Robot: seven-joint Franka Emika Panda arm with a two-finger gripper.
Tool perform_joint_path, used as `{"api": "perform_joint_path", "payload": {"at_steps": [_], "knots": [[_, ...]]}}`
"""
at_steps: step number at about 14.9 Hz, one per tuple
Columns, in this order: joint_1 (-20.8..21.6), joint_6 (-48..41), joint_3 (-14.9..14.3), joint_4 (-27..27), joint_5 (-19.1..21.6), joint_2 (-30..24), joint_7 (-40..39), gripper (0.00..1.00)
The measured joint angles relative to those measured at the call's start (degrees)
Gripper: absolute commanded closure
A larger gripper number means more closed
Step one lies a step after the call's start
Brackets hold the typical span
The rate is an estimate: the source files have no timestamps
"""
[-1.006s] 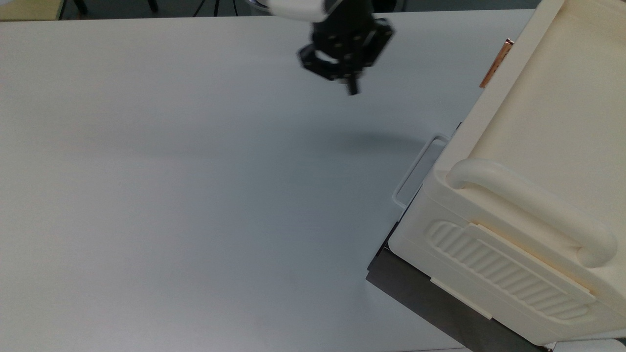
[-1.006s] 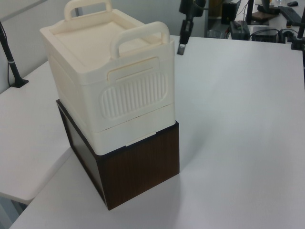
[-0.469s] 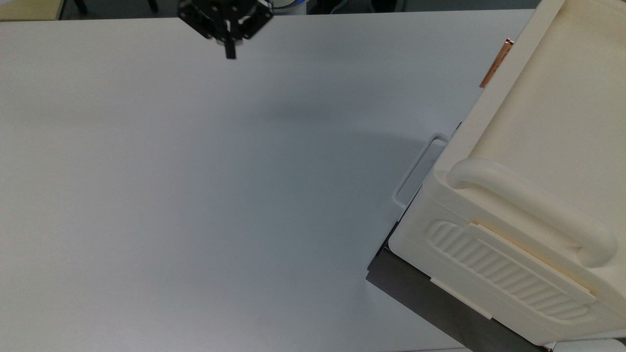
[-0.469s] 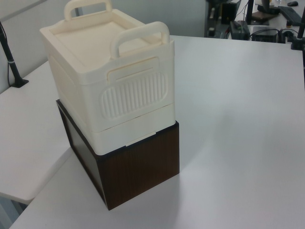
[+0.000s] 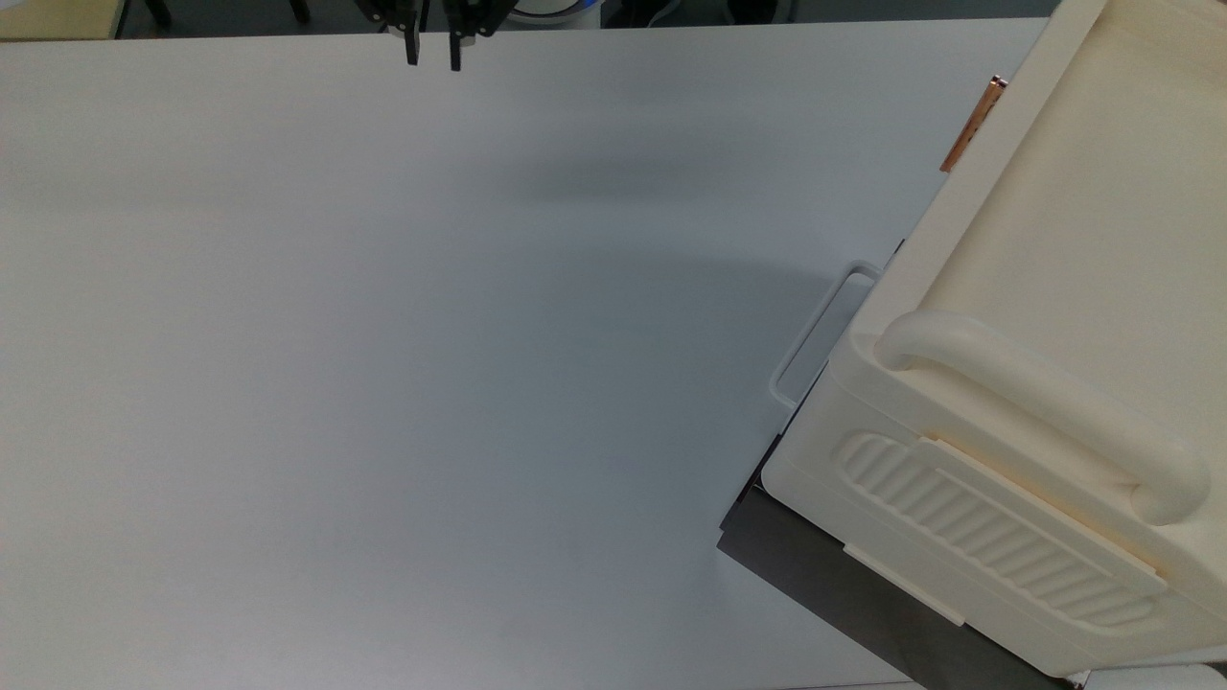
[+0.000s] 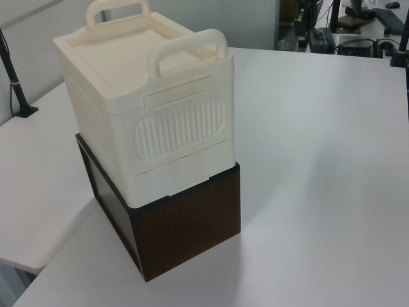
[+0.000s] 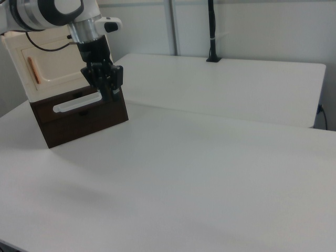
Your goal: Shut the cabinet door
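- one cabinet [image 5: 1074, 316] at 3 o'clock in the top view, its cabinet door [image 7: 50, 71] flush shut
- sits on one dark brown box [image 6: 185, 224]
- one gripper [image 5: 432, 43] at 12 o'clock, fingers [image 5: 412, 43] slightly apart, holding nothing
- two grab handles [image 6: 188, 48]

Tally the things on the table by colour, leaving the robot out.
Cream: 1, the cabinet, with its cabinet door flush against its front.
Dark brown: 1, the wooden box under the cabinet, with a white handle on its front.
Total: 2
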Motion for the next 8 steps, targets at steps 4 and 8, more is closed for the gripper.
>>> {"api": "perform_joint_path", "payload": {"at_steps": [4,8], "knots": [[0.0,-1.2,0.0,-0.2,2.2,0.0,0.0,0.0],[-0.2,-1.3,0.0,-0.2,2.2,0.0,0.0,0.0]]}}
